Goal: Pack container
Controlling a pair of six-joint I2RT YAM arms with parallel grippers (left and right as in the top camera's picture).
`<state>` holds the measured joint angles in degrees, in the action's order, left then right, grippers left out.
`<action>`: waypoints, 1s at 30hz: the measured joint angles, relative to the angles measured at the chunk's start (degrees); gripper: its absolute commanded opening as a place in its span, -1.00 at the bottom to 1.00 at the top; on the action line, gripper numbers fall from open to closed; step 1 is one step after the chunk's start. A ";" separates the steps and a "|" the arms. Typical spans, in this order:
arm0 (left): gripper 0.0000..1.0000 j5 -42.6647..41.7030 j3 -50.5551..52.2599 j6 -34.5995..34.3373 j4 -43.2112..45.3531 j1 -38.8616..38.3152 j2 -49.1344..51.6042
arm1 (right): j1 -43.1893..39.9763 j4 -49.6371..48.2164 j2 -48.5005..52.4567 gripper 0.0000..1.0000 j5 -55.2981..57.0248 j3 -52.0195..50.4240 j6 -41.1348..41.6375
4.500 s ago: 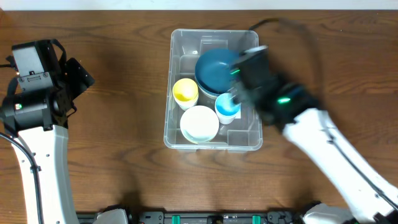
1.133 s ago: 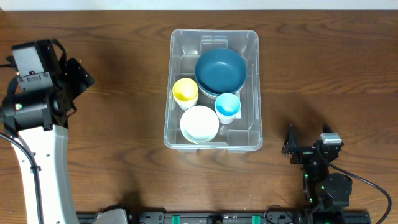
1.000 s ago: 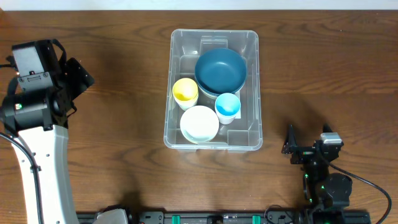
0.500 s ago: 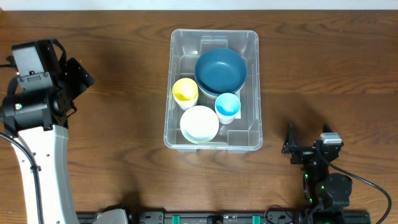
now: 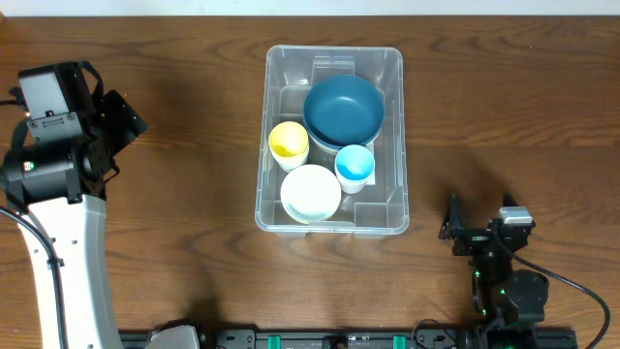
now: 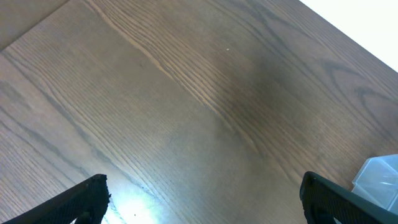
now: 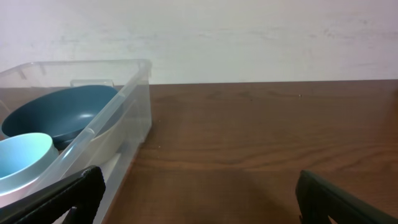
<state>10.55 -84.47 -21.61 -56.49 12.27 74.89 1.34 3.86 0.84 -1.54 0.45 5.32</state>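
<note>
The container [image 5: 334,50], a large clear plastic bin, stands at the table's middle. It holds a dark blue bowl [image 5: 343,109], a yellow cup [image 5: 289,142], a light blue cup [image 5: 355,165] and a white bowl [image 5: 311,192]. My left gripper [image 5: 124,120] is far to its left, open and empty over bare wood [image 6: 202,199]. My right gripper [image 5: 481,227] is at the front right, open and empty [image 7: 199,196], facing the table's far edge, with the container to its left. The blue bowl [image 7: 59,115] and the light blue cup [image 7: 22,158] show through the container's wall.
The table is dark brown wood. A corner of the container [image 6: 379,177] shows at the right edge of the left wrist view. A white wall runs behind the table's far edge [image 7: 249,37].
4.5 s ago my right arm reached over the container at the light blue cup. It now rests at the front right, empty. Nothing has moved in the last second.
</note>
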 measured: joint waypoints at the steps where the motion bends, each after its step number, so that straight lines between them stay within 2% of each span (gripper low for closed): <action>1: 0.96 0.00 0.00 0.00 0.00 0.00 0.00 | 0.00 0.00 0.00 0.99 0.00 0.00 0.00; 9: 0.96 0.00 0.00 0.00 -0.15 0.00 0.00 | 0.00 0.00 0.00 0.98 0.00 0.00 0.00; 15: 0.96 -0.66 0.02 0.02 -7.04 0.00 -3.26 | 0.00 0.00 0.00 0.98 -0.02 0.00 0.00; 30: 0.96 -5.14 -0.52 -0.02 -29.18 -3.58 -47.74 | 0.00 0.00 -0.04 0.98 -0.04 0.00 0.00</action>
<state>5.41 -84.99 -21.63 -85.67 8.69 27.16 1.34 3.86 0.80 -1.58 0.45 5.32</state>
